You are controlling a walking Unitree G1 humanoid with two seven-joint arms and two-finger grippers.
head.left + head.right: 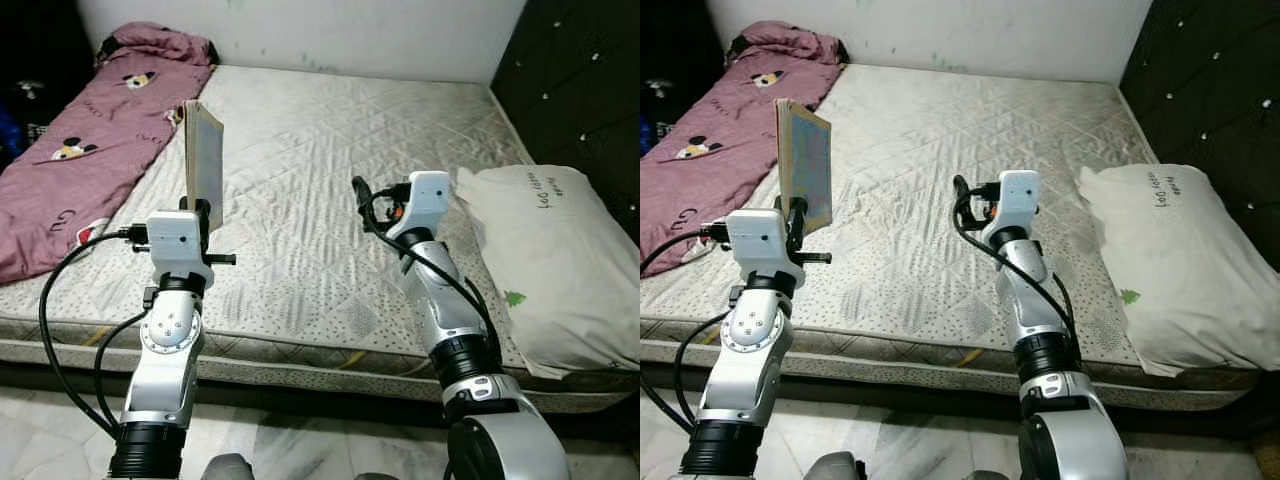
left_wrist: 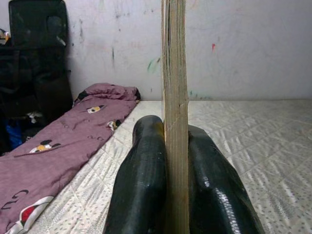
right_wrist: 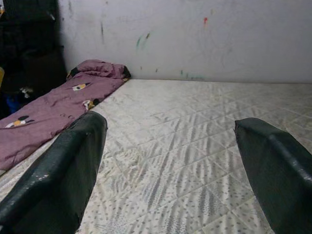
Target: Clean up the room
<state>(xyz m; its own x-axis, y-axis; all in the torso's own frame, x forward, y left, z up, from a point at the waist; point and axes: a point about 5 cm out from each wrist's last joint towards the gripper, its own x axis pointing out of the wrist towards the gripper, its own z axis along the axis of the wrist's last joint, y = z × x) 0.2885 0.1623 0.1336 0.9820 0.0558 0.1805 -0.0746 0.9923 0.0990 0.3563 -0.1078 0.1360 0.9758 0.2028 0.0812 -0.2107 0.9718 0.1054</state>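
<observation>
- The book point(image 1: 204, 163) stands upright in the air above the near left part of the mattress point(image 1: 330, 190), its long axis vertical and its bottom edge down in the left pincer point(image 2: 175, 161).
- In the left eye view the book is seen almost edge-on, with its broad faces turned to the robot's left and right; the right eye view shows more of one face, which looks bluish.
- In the left wrist view the book's page edge rises as a straight pale band between the two black fingers point(image 2: 141, 185), which press against it from both sides, clamped tight with no gap.
- The left arm point(image 1: 165, 340) rises from below over the near edge of the bed, forearm nearly vertical, wrist topmost, fingers pointing forward.
- The right arm point(image 1: 445, 300) is raised in the same way further to the right, over the mattress and just beside the white pillow point(image 1: 545, 260).
- The right pincer point(image 3: 170, 161) holds nothing; its two fingers stand wide apart, with bare mattress between them.
- A purple blanket point(image 1: 80, 150) with cartoon prints lies along the left side of the bed, well apart from the book.
</observation>
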